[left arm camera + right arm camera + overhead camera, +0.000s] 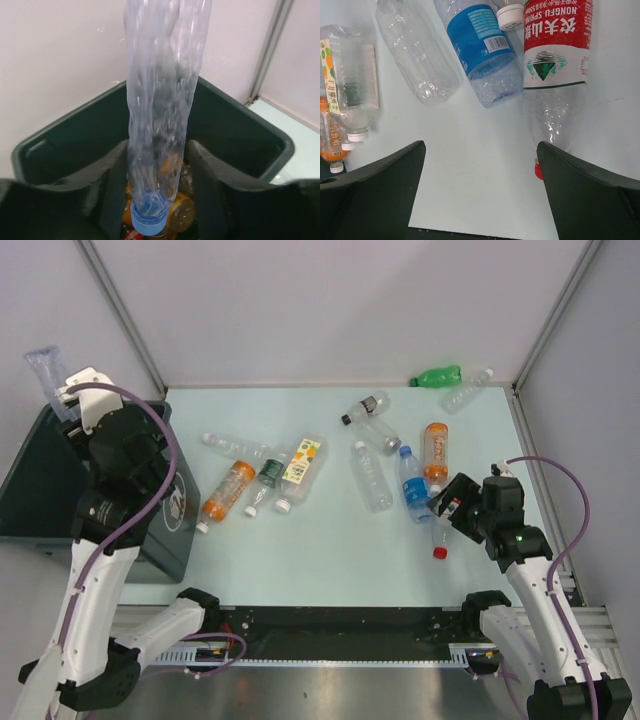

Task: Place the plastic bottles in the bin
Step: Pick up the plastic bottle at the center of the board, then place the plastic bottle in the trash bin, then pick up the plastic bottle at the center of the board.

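My left gripper (62, 392) is opening to release a clear crushed bottle with a blue cap (160, 100), cap-down over the dark bin (40, 490). The bin's rim (240, 115) shows in the left wrist view, with orange bottles (186, 210) lying inside. My right gripper (448, 505) is open and empty above the table (480, 165), close to a red-capped, red-labelled bottle (552, 50). A blue-labelled bottle (480, 35) and a clear bottle (415, 55) lie beyond its fingers.
Several more bottles lie on the table: an orange one (228, 490), a juice-labelled one (300, 472), a clear one (371, 477), an orange one (436, 450) and a black-capped one (366, 408). A green one (436, 376) and a clear one (468, 390) lie by the back wall.
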Robot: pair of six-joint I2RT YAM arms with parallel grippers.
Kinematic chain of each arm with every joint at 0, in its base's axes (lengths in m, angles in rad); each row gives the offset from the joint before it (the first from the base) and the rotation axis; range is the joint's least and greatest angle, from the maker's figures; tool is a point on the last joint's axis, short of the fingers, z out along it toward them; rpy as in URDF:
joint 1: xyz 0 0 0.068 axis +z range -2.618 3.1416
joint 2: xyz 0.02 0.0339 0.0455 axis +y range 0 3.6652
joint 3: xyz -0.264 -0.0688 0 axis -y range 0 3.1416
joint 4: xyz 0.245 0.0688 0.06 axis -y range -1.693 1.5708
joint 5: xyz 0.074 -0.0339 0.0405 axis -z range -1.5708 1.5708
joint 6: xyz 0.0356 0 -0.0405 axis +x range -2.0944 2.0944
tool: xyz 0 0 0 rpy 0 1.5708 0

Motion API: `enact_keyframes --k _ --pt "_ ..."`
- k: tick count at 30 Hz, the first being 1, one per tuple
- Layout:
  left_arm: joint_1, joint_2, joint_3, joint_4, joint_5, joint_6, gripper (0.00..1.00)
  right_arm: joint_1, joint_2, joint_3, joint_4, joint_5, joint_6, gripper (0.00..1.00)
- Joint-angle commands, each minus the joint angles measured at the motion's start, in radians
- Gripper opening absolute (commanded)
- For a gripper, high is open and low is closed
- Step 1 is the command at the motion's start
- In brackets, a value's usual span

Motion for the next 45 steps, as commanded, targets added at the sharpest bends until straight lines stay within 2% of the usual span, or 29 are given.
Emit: enact_keyframes --k 1,3,4,5,10,13,17,19,21,26,34,45 --pt "0.013 -0.027 -0.020 0.077 -0.086 0.072 0.65 -0.006 0.007 0.012 0.026 -0.011 -0.015 1.00" --pt "0.013 -0.033 -0.019 0.077 -0.085 0.071 0.72 -0.006 0.007 0.011 0.026 -0.011 -0.014 1.00" --pt "0.011 -0.032 -0.017 0.076 -0.088 0.071 0.81 -0.006 0.007 0.012 0.025 -0.010 -0.015 1.00" --pt "0.013 -0.034 -0.016 0.074 -0.085 0.066 0.84 -0.006 0.007 0.012 0.025 -0.008 -0.015 1.00" --pt "0.013 -0.030 0.030 -0.024 -0.002 -0.012 0.90 -0.006 0.007 0.011 0.017 -0.005 -0.015 1.00" --pt "0.011 -0.015 0.056 -0.102 0.134 -0.049 0.93 -0.008 0.007 0.011 0.017 -0.004 -0.017 1.00" --pt "0.011 0.032 0.082 -0.179 0.424 -0.067 0.94 -0.006 0.007 0.011 0.017 -0.005 -0.014 0.99" --pt "0.011 0.042 0.092 -0.205 0.518 -0.078 0.95 -0.006 0.005 0.011 0.016 -0.004 -0.014 1.00" --pt "0.009 0.048 0.092 -0.203 0.655 -0.078 0.95 -0.006 0.004 0.011 0.010 0.001 -0.014 1.00" --pt "-0.010 0.049 0.079 -0.182 0.878 -0.081 0.96 -0.008 0.001 0.012 0.008 0.004 -0.015 1.00" --pt "-0.132 0.048 -0.005 -0.122 0.952 -0.059 0.96 -0.008 -0.001 0.012 0.005 0.002 -0.012 1.00" --pt "-0.152 0.080 -0.201 -0.062 1.040 -0.152 0.95 -0.008 -0.003 0.012 0.003 0.002 -0.012 1.00"
